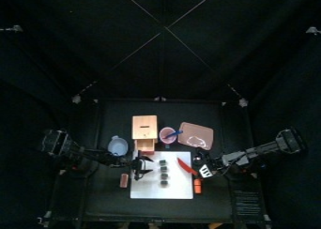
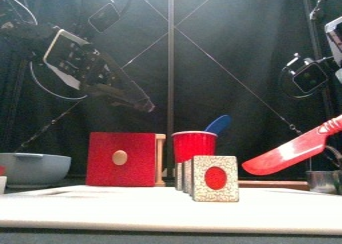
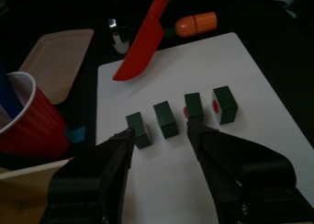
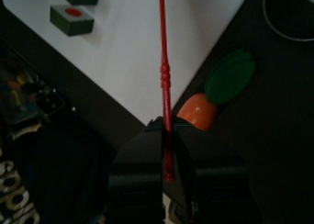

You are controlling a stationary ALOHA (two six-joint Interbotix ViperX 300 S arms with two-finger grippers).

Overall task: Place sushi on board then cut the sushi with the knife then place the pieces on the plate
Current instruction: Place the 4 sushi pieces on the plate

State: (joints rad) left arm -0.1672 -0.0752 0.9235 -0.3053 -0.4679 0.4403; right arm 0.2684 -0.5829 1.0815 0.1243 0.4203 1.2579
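Several dark green sushi pieces [image 3: 163,119] stand apart in a row on the white cutting board [image 3: 258,127], their red-centred ends showing in the front view [image 2: 214,178]. My left gripper [image 3: 160,136] hangs open above the board to the left of the row and touches nothing. My right gripper [image 4: 163,127] is shut on the red knife [image 2: 297,151], held off the board to the right of the row [image 1: 189,164]. The pink plate [image 1: 197,134] lies behind the board at the right.
The wooden box with its red drawer front [image 2: 120,158] and the red cup [image 2: 194,146] holding a blue knife [image 2: 218,124] stand behind the board. The blue-grey bowl [image 2: 30,168] is at the left. A toy carrot [image 4: 215,95] lies off the board's right edge.
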